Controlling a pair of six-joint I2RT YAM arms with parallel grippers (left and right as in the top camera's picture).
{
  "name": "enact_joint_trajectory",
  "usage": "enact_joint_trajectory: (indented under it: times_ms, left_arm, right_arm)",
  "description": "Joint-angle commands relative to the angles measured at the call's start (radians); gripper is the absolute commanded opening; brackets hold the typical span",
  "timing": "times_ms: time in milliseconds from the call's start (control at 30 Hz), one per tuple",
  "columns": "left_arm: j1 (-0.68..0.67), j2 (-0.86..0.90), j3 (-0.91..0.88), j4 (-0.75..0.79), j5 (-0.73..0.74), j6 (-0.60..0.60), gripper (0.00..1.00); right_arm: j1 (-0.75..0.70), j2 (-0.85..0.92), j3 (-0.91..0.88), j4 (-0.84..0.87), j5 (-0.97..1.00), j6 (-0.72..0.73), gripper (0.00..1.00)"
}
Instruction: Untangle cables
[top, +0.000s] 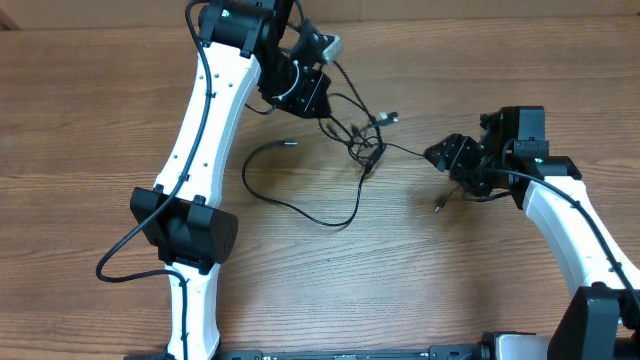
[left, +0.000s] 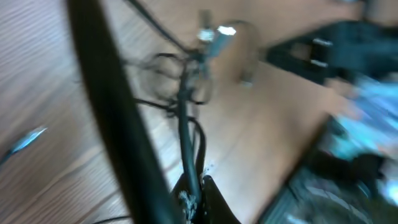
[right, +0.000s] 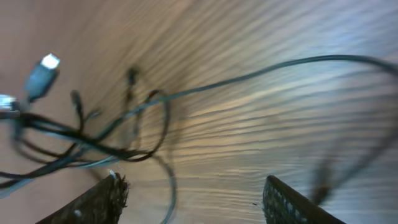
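Observation:
Thin black cables form a small knot (top: 366, 135) at the table's middle back, with silvery plug ends sticking out. One long strand (top: 300, 205) loops left and forward. Another strand runs right to a plug (top: 440, 205) near the right arm. My left gripper (top: 322, 100) is just left of the knot and shut on a cable strand (left: 186, 130) that leads up to the knot (left: 180, 81). My right gripper (top: 445, 155) is right of the knot, open and empty. In the right wrist view the knot (right: 81, 140) lies ahead-left of the open fingers (right: 193, 193), a strand (right: 280, 65) crossing above.
The wooden table (top: 420, 280) carries only the cables. The left arm's white links (top: 205, 130) reach across the left side. The right arm (top: 570, 225) comes in from the right front. A loose plug end (top: 288, 143) lies left of the knot.

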Motion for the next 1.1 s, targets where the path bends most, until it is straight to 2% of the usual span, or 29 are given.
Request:
enact_joint_trajectory:
  times_ms: [0,67,367,600,700,900,933,1067]
  left_arm:
    - [0.000,-0.021,0.020,-0.023,0.257,0.213,0.04]
    - [0.000,-0.021,0.020,-0.021,0.275,0.213,0.04]
    - [0.000,-0.021,0.020,-0.013,0.566,0.227,0.04]
    - [0.000,-0.021,0.020,-0.010,0.675,0.242,0.04]
    - [0.000,-0.021,0.020,-0.010,0.709,0.243,0.04]
    - [0.000,-0.021,0.020,-0.012,0.795,0.241,0.04]
    - [0.000,-0.021,0.020,-0.013,0.815,0.241,0.04]
    - [0.000,-0.021,0.020,-0.014,0.834,0.236,0.04]
  right_arm:
    - [-0.001,-0.001,-0.001,0.015,-0.135,-0.064,0.69]
    - [-0.001,-0.001,-0.001,0.021,-0.137,-0.064,0.69]
    - [0.055,-0.001,-0.001,0.135,-0.231,-0.063,0.70]
    - [0.140,-0.001,-0.001,0.242,-0.187,-0.053,0.68]
    - [0.166,-0.001,-0.001,0.268,-0.118,-0.051,0.56]
    - [0.173,-0.001,-0.001,0.359,-0.031,0.105,0.50]
    - [0.173,-0.001,-0.001,0.388,-0.031,0.130,0.46]
    - [0.173,-0.001,-0.001,0.456,-0.031,0.200,0.17]
